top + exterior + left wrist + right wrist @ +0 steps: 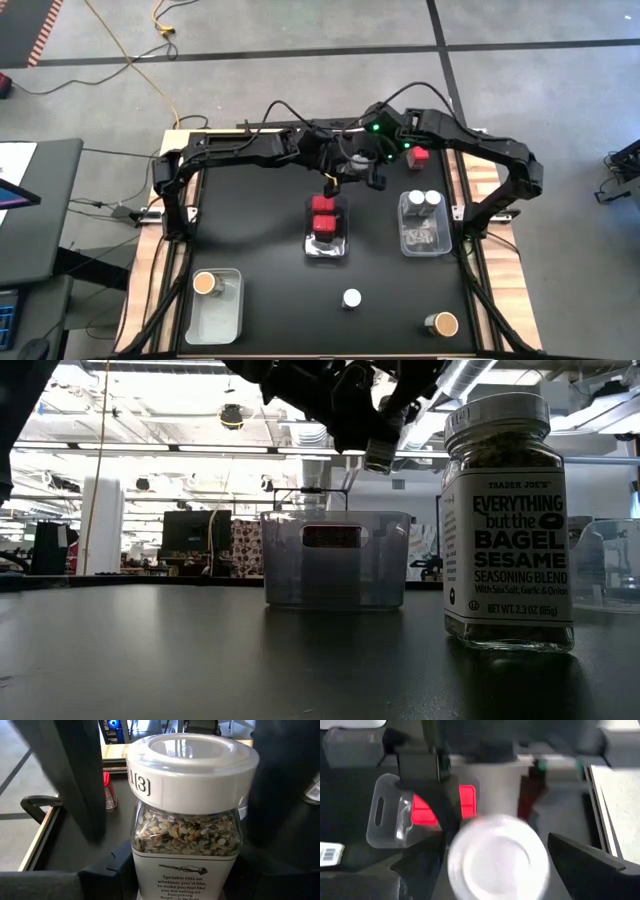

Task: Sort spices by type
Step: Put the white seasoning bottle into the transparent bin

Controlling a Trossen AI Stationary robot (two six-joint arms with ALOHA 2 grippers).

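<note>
Three clear bins show in the high view: one at centre, one at right, one at lower left.

Red square-topped containers: three. Two sit in the centre bin and one stands alone at upper right.

White round-lidded jars: four. Two are in the right bin, one stands at lower centre, and one fills the left wrist view.

Brown round-topped jars: two, one in the lower-left bin, one at lower right.
</note>
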